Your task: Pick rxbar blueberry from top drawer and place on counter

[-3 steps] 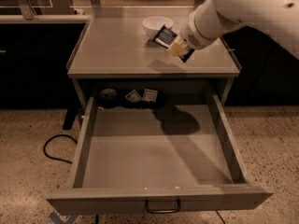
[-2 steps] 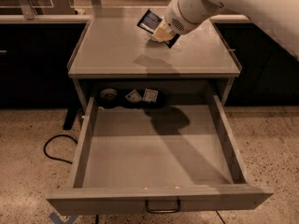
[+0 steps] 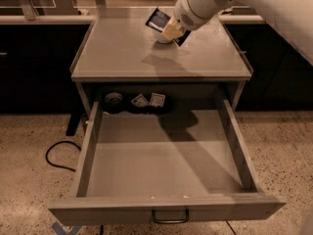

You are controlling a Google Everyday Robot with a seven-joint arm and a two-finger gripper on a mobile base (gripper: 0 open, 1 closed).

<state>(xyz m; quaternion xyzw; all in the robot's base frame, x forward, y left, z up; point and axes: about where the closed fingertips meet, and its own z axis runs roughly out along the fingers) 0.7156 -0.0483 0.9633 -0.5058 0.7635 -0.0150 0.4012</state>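
Over the last second the claw (image 3: 172, 31) has swung from centre right to upper centre of frame, carrying the rxbar blueberry (image 3: 157, 18) up and back over the worktop (image 3: 117, 53), so the pick from the top drawer (image 3: 161, 160) looks done and only the set-down remains. Claw is clamped on the middle of the bar, which sticks out to its upper left, hanging clear of the surface just in front of the white bowl (image 3: 161, 38).
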